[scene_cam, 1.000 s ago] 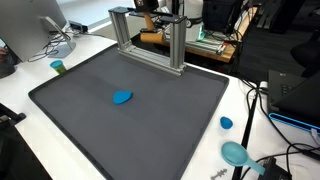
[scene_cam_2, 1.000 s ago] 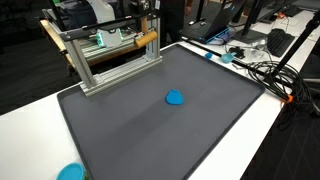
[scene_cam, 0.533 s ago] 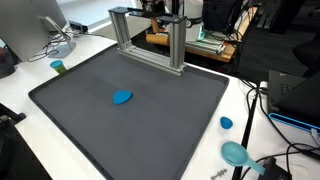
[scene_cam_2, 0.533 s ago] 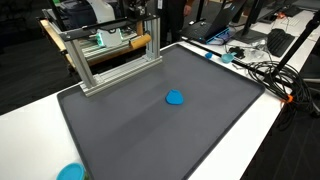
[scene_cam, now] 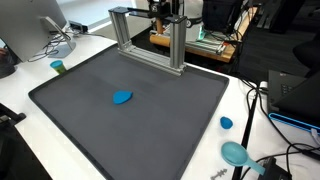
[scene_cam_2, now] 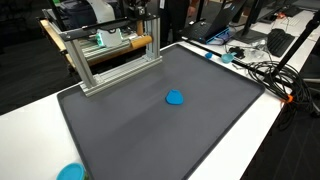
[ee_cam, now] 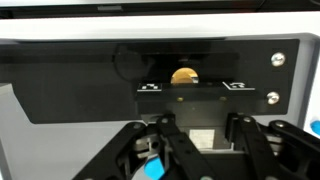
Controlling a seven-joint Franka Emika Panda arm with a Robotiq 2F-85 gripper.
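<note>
White table (scene_cam: 30, 70) carrying a dark grey mat (scene_cam: 150, 115); on the mat, a small blue object well away from the gripper, and an aluminium frame (scene_cam: 150, 35) right by it.

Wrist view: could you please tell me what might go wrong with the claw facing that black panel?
The claw faces the black panel closely, so pushing forward may strike it. In an exterior view the metal frame seems to stand close by; a sideways swing could clip its posts.
</note>
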